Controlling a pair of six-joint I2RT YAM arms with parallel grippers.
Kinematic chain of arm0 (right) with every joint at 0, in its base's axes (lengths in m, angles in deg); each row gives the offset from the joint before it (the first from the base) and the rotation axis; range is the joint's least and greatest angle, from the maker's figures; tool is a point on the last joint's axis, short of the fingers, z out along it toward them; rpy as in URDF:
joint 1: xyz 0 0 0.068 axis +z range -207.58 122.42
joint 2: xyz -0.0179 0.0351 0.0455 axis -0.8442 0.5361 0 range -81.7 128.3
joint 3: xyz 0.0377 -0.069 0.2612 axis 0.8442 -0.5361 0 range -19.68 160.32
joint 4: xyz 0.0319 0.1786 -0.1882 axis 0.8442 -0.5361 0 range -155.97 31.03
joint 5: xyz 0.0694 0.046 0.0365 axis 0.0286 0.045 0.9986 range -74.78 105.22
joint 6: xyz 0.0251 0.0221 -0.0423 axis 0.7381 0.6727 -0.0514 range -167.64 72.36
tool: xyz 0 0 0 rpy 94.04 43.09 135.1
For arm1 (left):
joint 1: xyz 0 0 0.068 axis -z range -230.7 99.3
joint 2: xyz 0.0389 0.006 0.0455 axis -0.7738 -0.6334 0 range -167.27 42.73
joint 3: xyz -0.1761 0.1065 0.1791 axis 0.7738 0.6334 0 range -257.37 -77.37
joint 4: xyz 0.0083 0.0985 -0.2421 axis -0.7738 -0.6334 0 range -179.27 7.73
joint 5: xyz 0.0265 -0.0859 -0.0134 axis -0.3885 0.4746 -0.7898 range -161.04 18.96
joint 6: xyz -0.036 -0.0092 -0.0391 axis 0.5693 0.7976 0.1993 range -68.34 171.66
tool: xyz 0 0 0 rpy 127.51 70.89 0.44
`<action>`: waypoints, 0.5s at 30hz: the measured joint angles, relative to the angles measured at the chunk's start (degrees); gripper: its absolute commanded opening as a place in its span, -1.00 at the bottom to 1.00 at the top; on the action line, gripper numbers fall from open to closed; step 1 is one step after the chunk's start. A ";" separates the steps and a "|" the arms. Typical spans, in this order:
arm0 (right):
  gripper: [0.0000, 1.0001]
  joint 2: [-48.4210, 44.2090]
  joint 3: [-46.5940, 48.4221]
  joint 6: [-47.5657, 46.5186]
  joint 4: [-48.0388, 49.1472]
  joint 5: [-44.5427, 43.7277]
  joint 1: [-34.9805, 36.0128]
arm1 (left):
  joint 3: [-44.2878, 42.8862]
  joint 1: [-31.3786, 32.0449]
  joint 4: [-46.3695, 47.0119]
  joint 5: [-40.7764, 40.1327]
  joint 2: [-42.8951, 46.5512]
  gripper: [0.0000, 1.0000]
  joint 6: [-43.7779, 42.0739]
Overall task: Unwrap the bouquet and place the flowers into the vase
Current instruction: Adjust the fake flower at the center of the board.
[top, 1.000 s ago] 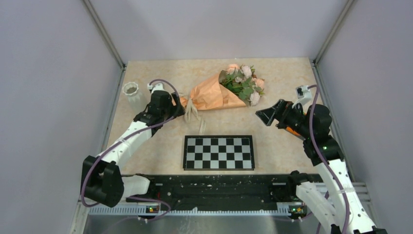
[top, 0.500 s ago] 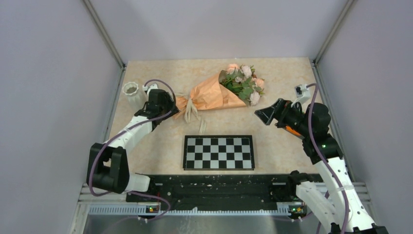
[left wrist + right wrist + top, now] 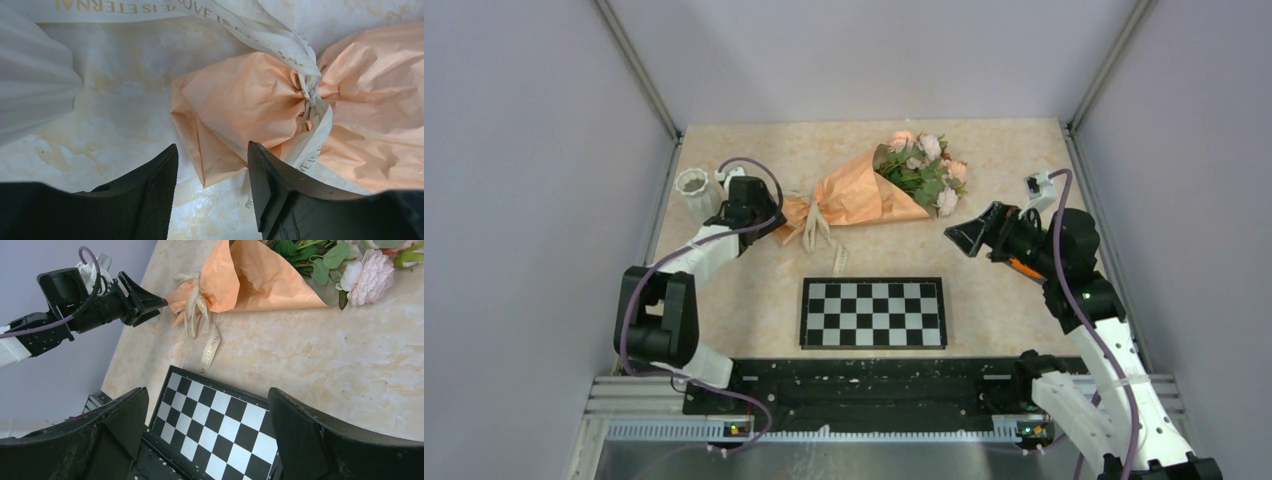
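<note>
Left wrist view: the vase [image 3: 30, 95] is cut by the left edge — only ribbed wall shows; the bouquet [image 3: 240, 100] runs off right, stems hidden in paper.

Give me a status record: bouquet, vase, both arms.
bouquet: lying flat, wrapped, ribbon tied
vase: upright, left of bouquet, no flowers in it
left arm: jaws open, either side of bouquet's tail end, not gripping
right arm: jaws wide open, right of bouquet, holding nothing
</note>
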 measured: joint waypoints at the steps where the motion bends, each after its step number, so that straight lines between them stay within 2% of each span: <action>1: 0.83 0.00 0.00 0.00 0.00 0.04 0.00 | -0.04 -0.35 0.33 0.20 -0.28 0.14 0.02; 7: 0.83 0.02 0.00 -0.02 0.00 0.28 0.00 | -0.22 -2.08 2.54 1.66 -2.82 0.06 0.13; 12: 0.83 0.42 0.00 -0.04 0.04 0.66 0.00 | -1.09 -2.43 3.61 3.26 -4.57 -0.24 0.46; 15: 0.83 0.81 0.00 -0.13 0.04 1.27 0.00 | -1.55 -2.49 4.15 3.87 -5.46 -0.34 0.55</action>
